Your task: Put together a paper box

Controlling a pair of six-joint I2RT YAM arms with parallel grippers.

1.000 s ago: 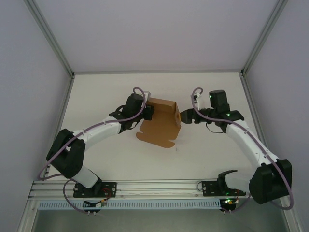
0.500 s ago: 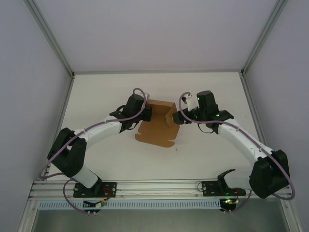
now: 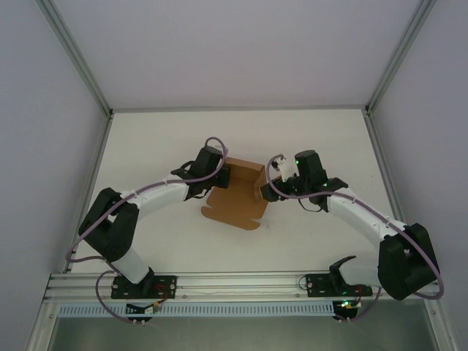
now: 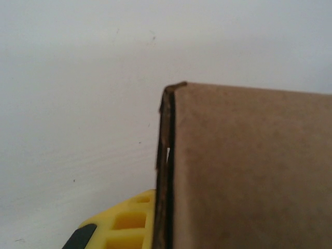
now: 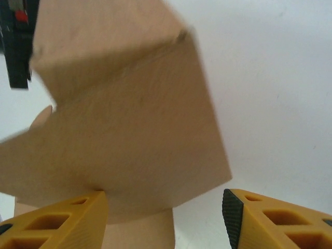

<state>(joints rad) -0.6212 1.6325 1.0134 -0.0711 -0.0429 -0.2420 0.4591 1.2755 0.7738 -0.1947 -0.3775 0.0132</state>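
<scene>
The paper box (image 3: 235,197) lies half-folded near the middle of the bench (image 3: 161,139), base sheet flat and side walls raised. My left tool (image 3: 222,178) is clamped tight on the upright left wall, which I judge anchors the piece so that it cannot slide while the opposite side is worked. My right tool (image 5: 165,207) stands with jaws apart at the raised right-hand panel, the card close by one finger and the other finger clear of it, gripping nothing; in my assessment it is placed to push or pinch that panel upright.
</scene>
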